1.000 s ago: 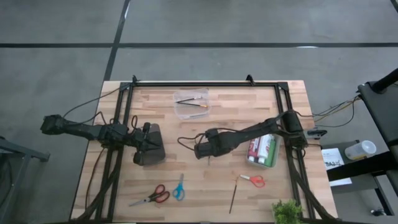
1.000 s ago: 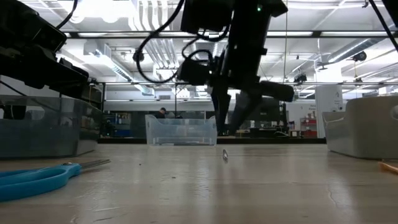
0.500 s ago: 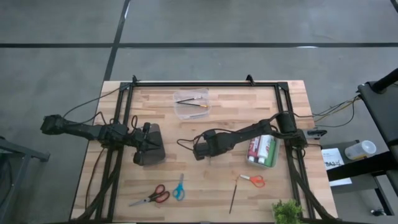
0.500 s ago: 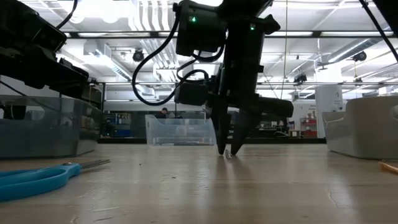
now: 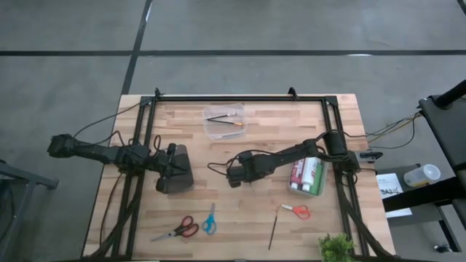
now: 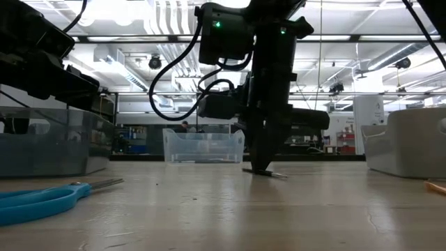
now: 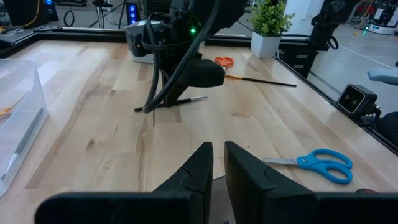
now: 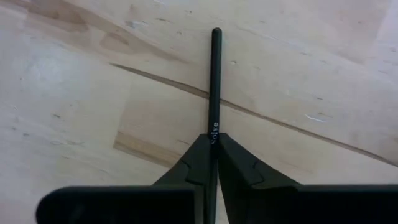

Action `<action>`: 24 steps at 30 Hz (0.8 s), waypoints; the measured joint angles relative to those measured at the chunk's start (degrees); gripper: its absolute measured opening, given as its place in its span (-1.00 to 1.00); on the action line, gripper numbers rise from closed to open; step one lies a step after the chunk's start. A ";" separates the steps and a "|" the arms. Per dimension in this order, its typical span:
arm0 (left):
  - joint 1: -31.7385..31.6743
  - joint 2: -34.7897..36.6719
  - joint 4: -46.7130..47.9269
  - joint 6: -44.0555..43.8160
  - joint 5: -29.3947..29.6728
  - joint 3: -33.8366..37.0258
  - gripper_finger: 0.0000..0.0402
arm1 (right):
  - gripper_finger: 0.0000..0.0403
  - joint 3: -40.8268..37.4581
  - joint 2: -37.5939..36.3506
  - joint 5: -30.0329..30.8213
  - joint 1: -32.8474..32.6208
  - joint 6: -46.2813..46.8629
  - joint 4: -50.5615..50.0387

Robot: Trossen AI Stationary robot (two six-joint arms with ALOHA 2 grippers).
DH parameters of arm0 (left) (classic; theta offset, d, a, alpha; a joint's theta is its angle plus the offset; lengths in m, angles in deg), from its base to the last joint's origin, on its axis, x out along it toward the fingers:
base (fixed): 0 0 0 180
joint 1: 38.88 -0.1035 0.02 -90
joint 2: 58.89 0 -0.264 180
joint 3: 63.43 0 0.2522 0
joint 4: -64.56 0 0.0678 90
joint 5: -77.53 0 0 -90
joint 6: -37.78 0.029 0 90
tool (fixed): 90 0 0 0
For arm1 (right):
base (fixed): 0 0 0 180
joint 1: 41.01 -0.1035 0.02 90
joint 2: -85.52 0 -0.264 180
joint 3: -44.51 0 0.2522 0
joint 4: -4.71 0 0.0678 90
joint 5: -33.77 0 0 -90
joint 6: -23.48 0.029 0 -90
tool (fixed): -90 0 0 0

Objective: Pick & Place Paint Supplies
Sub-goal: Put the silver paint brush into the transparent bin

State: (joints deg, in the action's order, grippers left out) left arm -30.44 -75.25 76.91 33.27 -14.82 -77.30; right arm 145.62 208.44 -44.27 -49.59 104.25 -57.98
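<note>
A thin black brush [image 8: 215, 81] lies flat on the wooden table near its middle; it also shows in the left wrist view [image 7: 171, 104]. My right gripper [image 5: 237, 178] stands over it with its tips at the table [image 6: 261, 169], shut on the brush. My left gripper [image 7: 217, 149] rests at the table's left [image 5: 178, 171], with a narrow gap between its fingers and nothing in it. Paint bottles [image 5: 307, 176], green, red and white, lie together at the right. Another long brush [image 5: 274, 227] lies near the front edge. My right gripper pinches the brush's black handle [image 8: 213, 134] between its two fingers, some way back from the handle's free end. The fingers come steeply from above, pointing down. The brush lies level on the table, and one end [image 6: 277, 174] sticks out beside the fingertips.
A clear plastic container [image 5: 224, 121] with brushes in it stands at the far middle. Red-handled scissors [image 5: 178, 229] and blue scissors [image 5: 210, 218] lie near the front left, small red scissors [image 5: 297, 211] front right. A potted plant [image 5: 335, 247] stands at the front right corner.
My right gripper has sunk to the table over the brush, turned a little, and then shut on the brush's handle; its fingers stood apart half a second ago. The brush stays on the table.
</note>
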 joint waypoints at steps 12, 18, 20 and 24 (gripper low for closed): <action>0.00 0.00 -0.01 0.00 0.02 -0.01 -0.75 | -0.91 -0.04 0.07 -0.26 0.00 -0.43 -0.04; -0.01 0.00 0.00 0.00 0.01 0.00 -0.75 | -0.91 0.15 -0.31 -0.50 0.10 -2.49 -0.32; -0.01 0.00 0.00 0.00 0.01 0.00 -0.75 | -0.91 0.20 -0.82 -0.67 0.13 -3.31 -0.57; 0.00 0.00 0.00 0.00 0.02 -0.02 -0.75 | -0.91 0.17 -2.14 -0.66 0.24 -5.82 -0.72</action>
State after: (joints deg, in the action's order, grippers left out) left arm -30.44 -75.25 76.91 33.27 -14.80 -77.31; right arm 145.80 206.30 -44.92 -49.35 98.44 -58.70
